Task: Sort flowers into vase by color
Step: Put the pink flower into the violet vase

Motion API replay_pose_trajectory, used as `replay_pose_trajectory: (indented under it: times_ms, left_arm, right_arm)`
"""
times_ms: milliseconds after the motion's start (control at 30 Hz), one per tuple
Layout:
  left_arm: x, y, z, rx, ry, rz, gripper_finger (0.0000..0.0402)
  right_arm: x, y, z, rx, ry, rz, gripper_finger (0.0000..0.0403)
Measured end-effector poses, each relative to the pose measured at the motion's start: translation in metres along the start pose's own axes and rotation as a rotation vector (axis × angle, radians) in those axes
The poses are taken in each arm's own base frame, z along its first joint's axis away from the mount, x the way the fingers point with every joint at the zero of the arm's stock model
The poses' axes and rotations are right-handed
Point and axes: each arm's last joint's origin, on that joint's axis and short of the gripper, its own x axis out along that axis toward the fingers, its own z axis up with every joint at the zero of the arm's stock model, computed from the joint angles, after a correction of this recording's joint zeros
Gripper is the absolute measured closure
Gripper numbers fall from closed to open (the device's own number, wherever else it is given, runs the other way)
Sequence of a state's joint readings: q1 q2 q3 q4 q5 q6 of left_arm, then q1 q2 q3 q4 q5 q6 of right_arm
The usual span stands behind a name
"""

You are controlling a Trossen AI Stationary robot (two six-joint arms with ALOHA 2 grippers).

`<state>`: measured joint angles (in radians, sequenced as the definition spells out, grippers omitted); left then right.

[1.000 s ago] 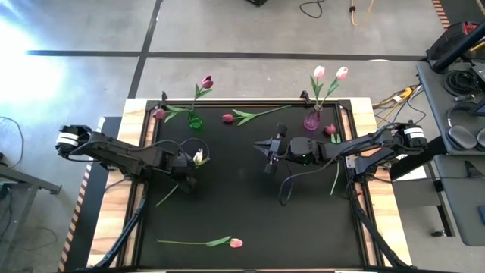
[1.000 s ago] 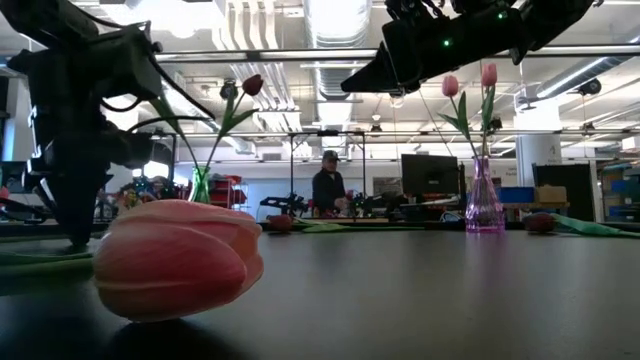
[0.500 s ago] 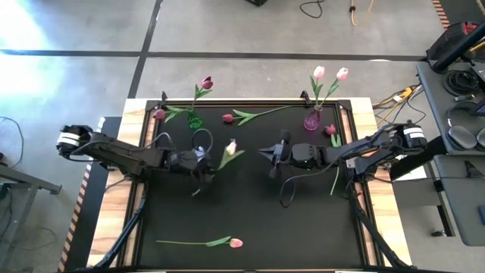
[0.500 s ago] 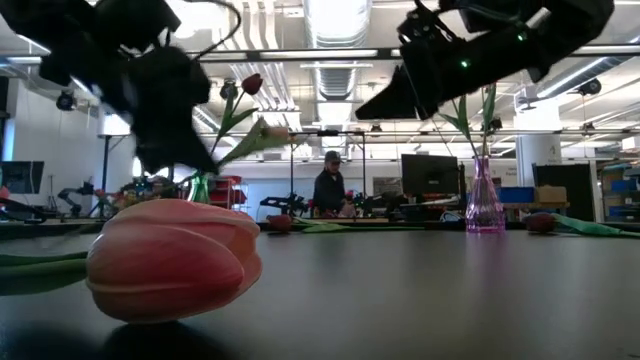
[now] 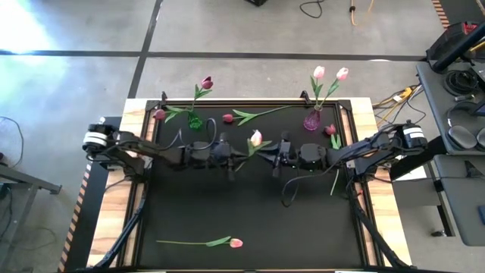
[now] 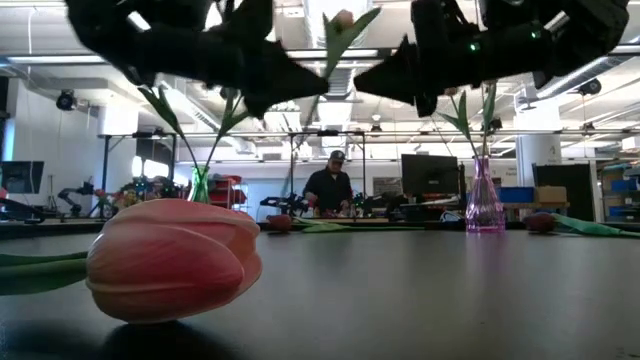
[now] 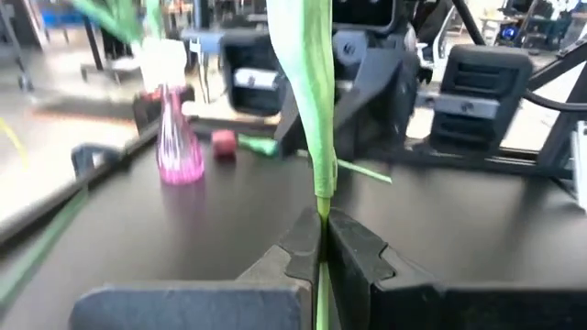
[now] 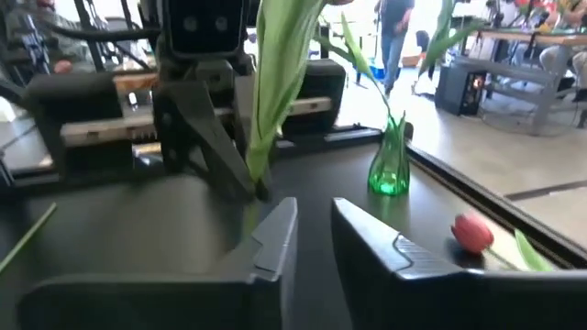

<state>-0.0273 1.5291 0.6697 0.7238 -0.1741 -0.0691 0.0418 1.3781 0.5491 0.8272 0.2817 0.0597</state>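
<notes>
Left gripper (image 5: 231, 155) now mid-table, fingers pinching pink tulip (image 5: 256, 138) by its stem, carried from the left. Right gripper (image 5: 277, 155) facing it, fingers spread: likely a handover.

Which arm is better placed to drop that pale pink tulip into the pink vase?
Probably the right. The left gripper is shut on the tulip mid-table, but the right gripper waits open just beside its stem, and the pink vase stands on the right arm's side.
</notes>
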Motion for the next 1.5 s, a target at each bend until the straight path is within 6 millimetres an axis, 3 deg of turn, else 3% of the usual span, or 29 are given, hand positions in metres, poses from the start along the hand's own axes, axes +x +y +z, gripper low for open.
replay_pose_trajectory:
  times_ms: [167, 333, 700, 1167, 1500]
  left_arm:
    - [0.019, -0.002, 0.016, 0.091, -0.042, 0.01, 0.0401]
    - [0.021, 0.004, 0.024, 0.106, -0.065, 0.016, 0.0401]
    - [0.019, 0.01, 0.026, 0.102, -0.105, -0.02, 0.0402]
    - [0.013, 0.014, 0.039, 0.109, -0.158, -0.05, 0.0401]
    - [0.019, 0.011, 0.038, 0.113, -0.164, -0.12, 0.0401]
  right_arm:
    - [0.004, 0.002, 0.011, 0.002, -0.037, 0.001, 0.0282]
    - [0.003, 0.001, 0.018, -0.011, -0.061, -0.021, 0.0247]
    - [0.0, 0.002, 0.026, -0.009, -0.087, 0.006, 0.0259]
    - [-0.009, 0.003, 0.039, 0.002, -0.115, 0.057, 0.0217]
    - [-0.003, 0.005, 0.049, 0.004, -0.143, 0.067, 0.0225]
